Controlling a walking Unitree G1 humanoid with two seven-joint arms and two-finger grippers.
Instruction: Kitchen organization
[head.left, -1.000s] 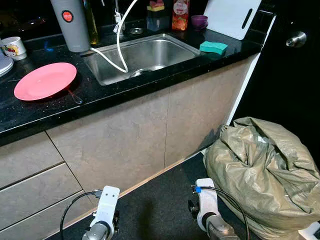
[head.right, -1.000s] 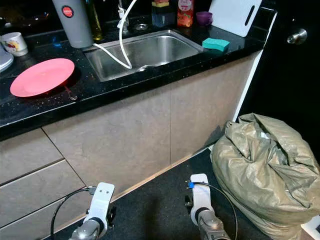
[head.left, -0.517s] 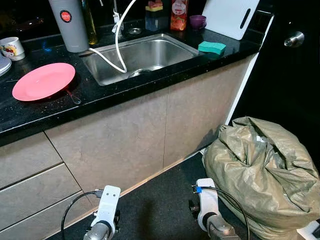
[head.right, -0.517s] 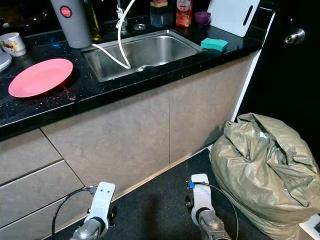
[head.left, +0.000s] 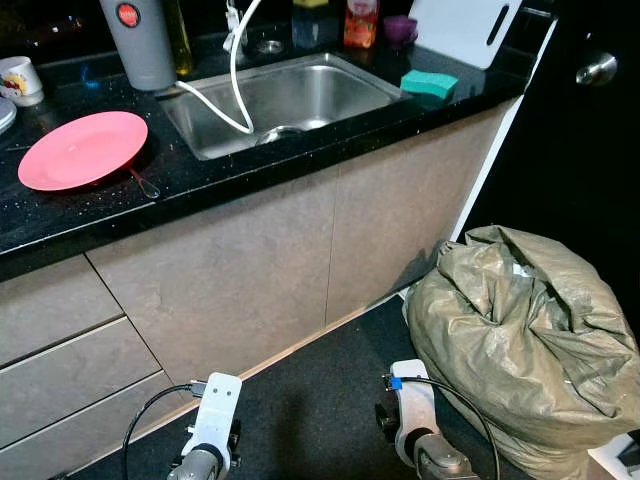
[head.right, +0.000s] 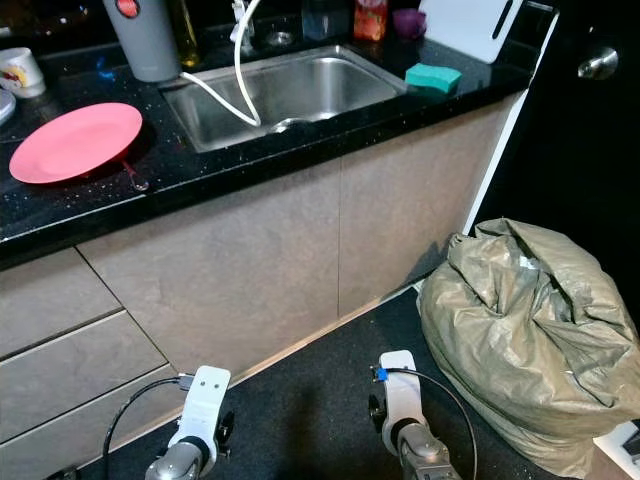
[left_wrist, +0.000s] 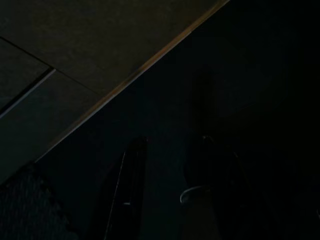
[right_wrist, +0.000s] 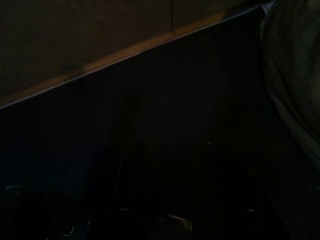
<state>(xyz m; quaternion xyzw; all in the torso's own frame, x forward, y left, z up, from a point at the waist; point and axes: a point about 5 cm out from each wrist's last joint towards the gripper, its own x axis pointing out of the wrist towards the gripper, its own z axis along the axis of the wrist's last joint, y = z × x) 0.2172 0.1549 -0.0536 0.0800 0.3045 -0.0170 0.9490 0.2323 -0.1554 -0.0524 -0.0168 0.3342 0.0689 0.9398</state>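
Note:
A black counter (head.left: 300, 150) holds a steel sink (head.left: 300, 95) with a white hose (head.left: 235, 85) hanging into it. A pink plate (head.left: 82, 148) lies at the counter's left, with a mug (head.left: 20, 78) and a grey flask (head.left: 140, 40) behind it. A green sponge (head.left: 428, 84) sits to the right of the sink. My left arm (head.left: 212, 420) and right arm (head.left: 412, 415) hang idle in the air, well above the floor. In the dark left wrist view, the left gripper (left_wrist: 171, 141) stands open over the dark floor with nothing in it.
A bulging olive sack (head.left: 525, 340) stands on the dark floor at my right, close to the right arm. A white cutting board (head.left: 470, 25) and bottles (head.left: 362, 20) line the counter's back. Drawers (head.left: 60, 350) are at the lower left, a door knob (head.left: 596, 68) at the right.
The whole picture has shifted slightly, so the camera moved; the counter now sits a little higher in view. The things and both arms keep their places.

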